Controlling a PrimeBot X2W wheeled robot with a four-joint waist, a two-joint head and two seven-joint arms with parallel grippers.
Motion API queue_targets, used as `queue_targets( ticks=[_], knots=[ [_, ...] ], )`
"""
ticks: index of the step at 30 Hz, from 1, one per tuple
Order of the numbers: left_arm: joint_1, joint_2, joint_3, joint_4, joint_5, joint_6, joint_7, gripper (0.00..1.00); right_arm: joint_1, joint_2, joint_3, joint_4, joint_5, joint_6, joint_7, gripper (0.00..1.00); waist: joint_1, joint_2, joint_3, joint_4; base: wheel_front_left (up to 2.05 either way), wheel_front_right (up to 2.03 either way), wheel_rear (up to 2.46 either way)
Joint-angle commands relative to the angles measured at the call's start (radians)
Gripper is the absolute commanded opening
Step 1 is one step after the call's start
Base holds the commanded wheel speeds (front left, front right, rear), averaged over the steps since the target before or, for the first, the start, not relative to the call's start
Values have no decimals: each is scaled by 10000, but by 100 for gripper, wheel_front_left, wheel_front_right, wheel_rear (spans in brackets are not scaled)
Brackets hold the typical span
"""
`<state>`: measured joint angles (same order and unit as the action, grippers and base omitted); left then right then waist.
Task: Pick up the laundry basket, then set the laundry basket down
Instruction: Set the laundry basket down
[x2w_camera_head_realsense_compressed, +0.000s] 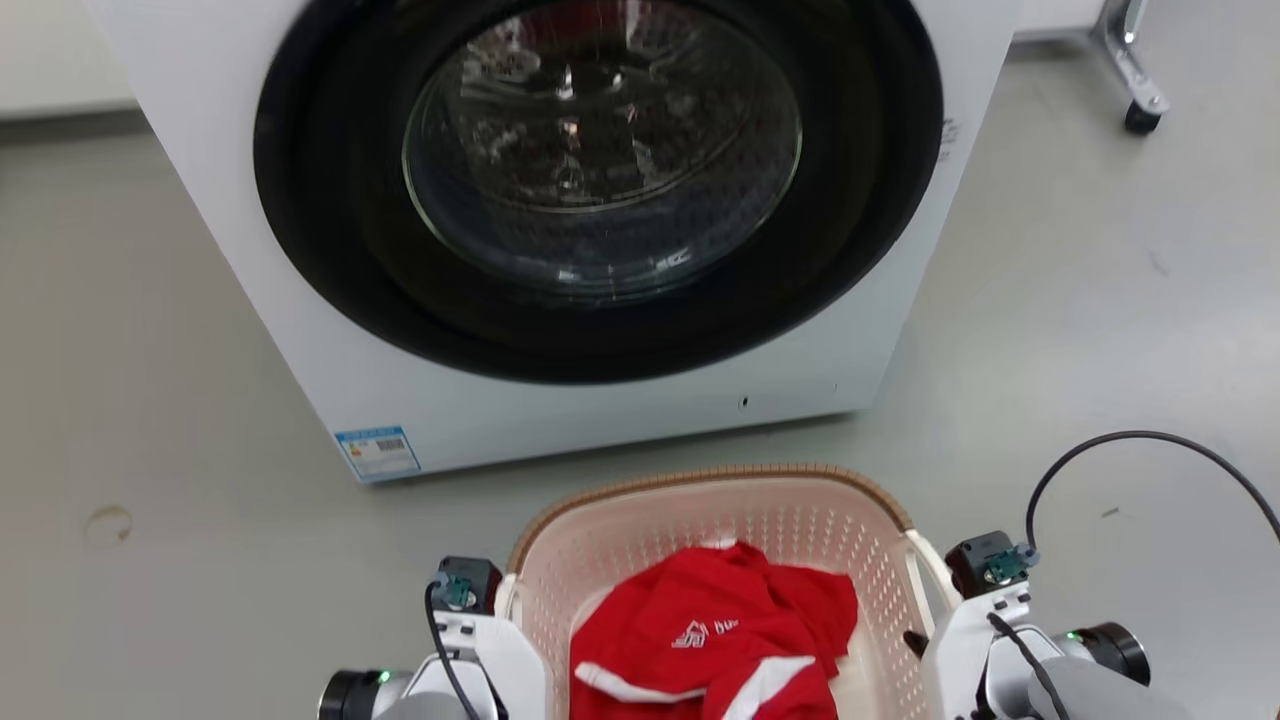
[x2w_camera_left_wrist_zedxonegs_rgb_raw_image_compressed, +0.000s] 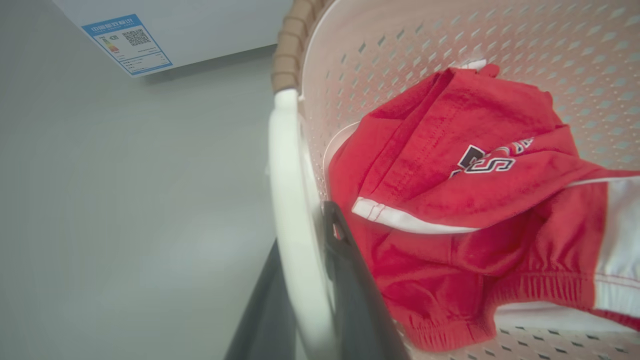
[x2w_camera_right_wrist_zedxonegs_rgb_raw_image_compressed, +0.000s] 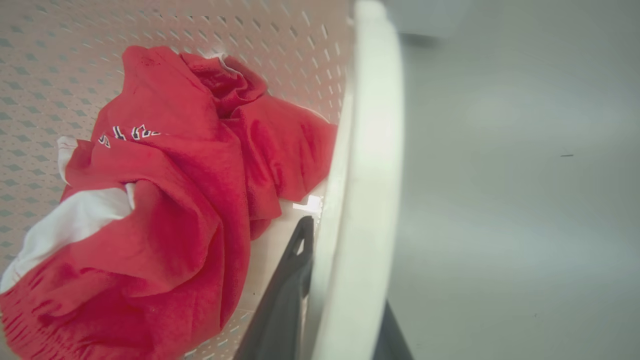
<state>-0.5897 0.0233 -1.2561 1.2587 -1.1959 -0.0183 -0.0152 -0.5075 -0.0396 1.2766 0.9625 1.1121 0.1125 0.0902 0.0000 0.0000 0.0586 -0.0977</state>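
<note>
laundry basket (x2w_camera_head_realsense_compressed: 640, 540), handles (x2w_camera_left_wrist_zedxonegs_rgb_raw_image_compressed: 292, 200) clamped by both end effectors (x2w_camera_left_wrist_zedxonegs_rgb_raw_image_compressed: 302, 230) (x2w_camera_right_wrist_zedxonegs_rgb_raw_image_compressed: 345, 265)

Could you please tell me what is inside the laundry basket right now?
A crumpled red garment with white trim and lettering lies in the laundry basket, covering most of its floor; a strip of bare bottom shows. Anything beneath the garment is hidden.

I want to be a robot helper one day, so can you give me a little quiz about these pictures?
1. True or false: the red clothes lie inside the laundry basket.
2. What does the left tool straddle? A) a white handle B) the brown rim C) a sock
3. Fill in: the sticker on the washing machine has a ____ edge.
Key: 1 true; 2 A; 3 blue.
</note>
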Motion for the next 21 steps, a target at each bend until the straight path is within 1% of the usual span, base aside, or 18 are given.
queue_targets(
  ticks=[1, 3, 6, 14, 17, 21],
  knots=[
    [-724, 269, 56, -30, 232, 163, -319, 0, -293, -107, 36, -91, -261, 182, -364, 0, 0, 0, 694, 116, 0, 0, 0],
    [-976, 269, 60, -116, 307, 349, -608, 0, -452, -106, 36, 3, -392, 182, -768, 0, 0, 0, 1249, 182, 0, 0, 0],
    [-1377, 269, 127, -207, 362, 747, -1160, 0, -692, -155, 36, 98, -648, 182, -1306, 0, 0, 0, 2121, 267, 0, 0, 0],
    [-2426, 269, 136, -660, 564, 1819, -1962, 0, -1567, -659, 36, 54, -1231, 182, -2833, 0, 0, 0, 4416, 580, 0, 0, 0],
    [-2782, 269, 125, -928, 669, 2207, -2183, 0, -1951, -879, 36, 82, -1373, 182, -3239, 0, 0, 0, 5135, 696, 0, 0, 0],
    [-3223, 269, 157, -1232, 789, 2624, -2367, 0, -2404, -1161, 36, 79, -1451, 182, -3457, 0, 0, 0, 5998, 822, 0, 0, 0]
  ],
)
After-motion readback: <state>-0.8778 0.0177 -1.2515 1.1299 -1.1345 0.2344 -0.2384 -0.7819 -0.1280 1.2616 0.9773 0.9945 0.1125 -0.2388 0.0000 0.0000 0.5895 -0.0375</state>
